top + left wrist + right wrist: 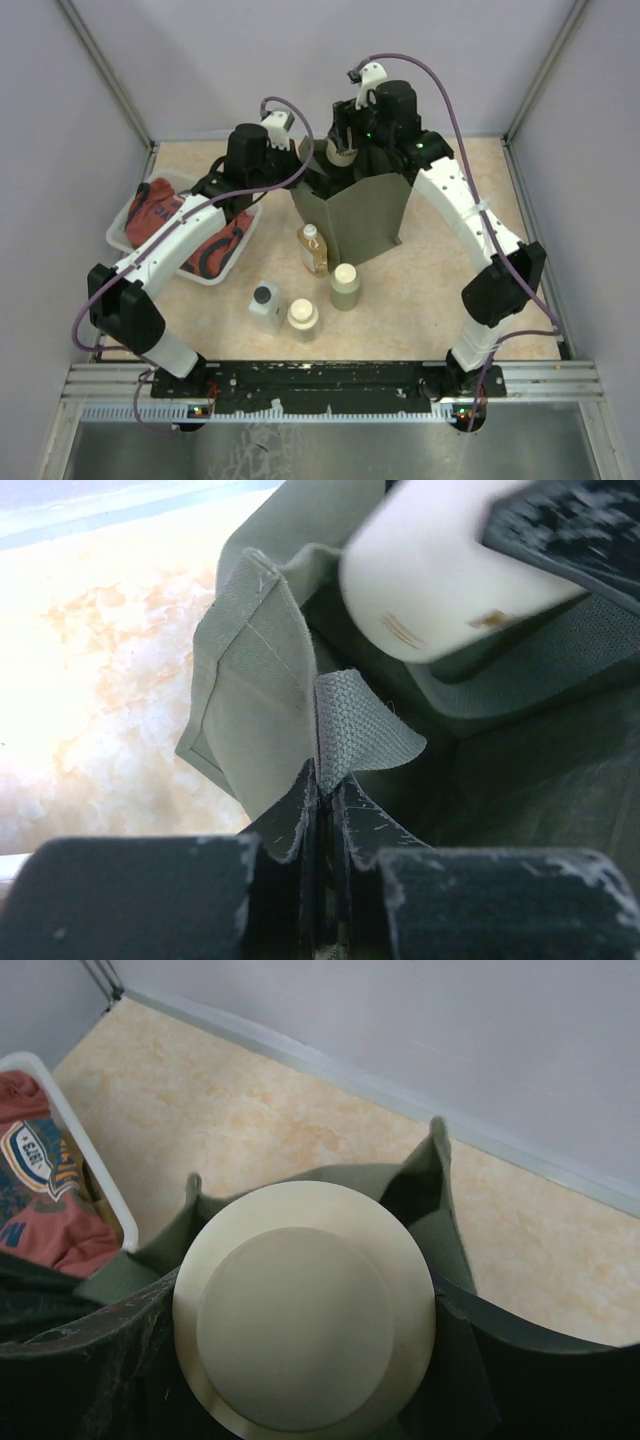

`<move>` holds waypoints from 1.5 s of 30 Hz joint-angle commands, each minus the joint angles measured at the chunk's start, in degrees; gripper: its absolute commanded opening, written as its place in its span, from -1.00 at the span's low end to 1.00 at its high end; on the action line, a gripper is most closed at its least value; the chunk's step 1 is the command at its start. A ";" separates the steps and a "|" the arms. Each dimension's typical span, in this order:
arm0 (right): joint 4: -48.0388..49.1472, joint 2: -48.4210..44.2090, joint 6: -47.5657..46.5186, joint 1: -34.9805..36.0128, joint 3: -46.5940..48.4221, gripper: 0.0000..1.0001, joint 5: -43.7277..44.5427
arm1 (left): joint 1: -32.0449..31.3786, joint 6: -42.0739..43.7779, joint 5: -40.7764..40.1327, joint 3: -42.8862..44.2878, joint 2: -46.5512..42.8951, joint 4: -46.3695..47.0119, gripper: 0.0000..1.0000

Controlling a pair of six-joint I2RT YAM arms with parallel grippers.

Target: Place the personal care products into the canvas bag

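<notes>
Left claw (320,825): pinched shut on the bag (355,215) rim.
Right claw (345,142): clamped on the jar (305,1310), over the bag.
Bottles (344,290): four stand near the bag.

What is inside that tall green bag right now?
A cream jar hangs in the mouth of the canvas bag, held by the right fingers. The jar and the dark walls hide the bottom, so anything lower cannot be seen.

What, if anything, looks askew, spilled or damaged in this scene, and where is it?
Nothing is spilled or damaged. Only the rim of the canvas bag looks askew: it is folded and bunched where the left gripper pinches it. The right gripper holds the cream jar over the opening.
</notes>
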 commanded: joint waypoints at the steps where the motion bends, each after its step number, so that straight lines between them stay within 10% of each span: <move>1: -2.81 -9.27 -1.21 0.03 4.29 -1.00 0.63 | 0.00 0.62 -1.34 -0.55 -1.05 3.74 -0.87; 18: 10.87 -3.04 -2.45 0.09 -9.28 -1.00 -3.44 | -0.01 0.08 0.53 -0.37 -2.10 4.17 -0.87; 42: 11.36 10.07 -10.05 -0.61 -6.05 -1.00 23.36 | -0.02 0.42 -0.50 -2.08 -4.60 3.12 -0.86; 45: 10.92 9.95 -8.85 -0.81 -6.25 -0.43 21.45 | -0.04 0.52 -0.79 -2.12 -4.61 3.03 -0.85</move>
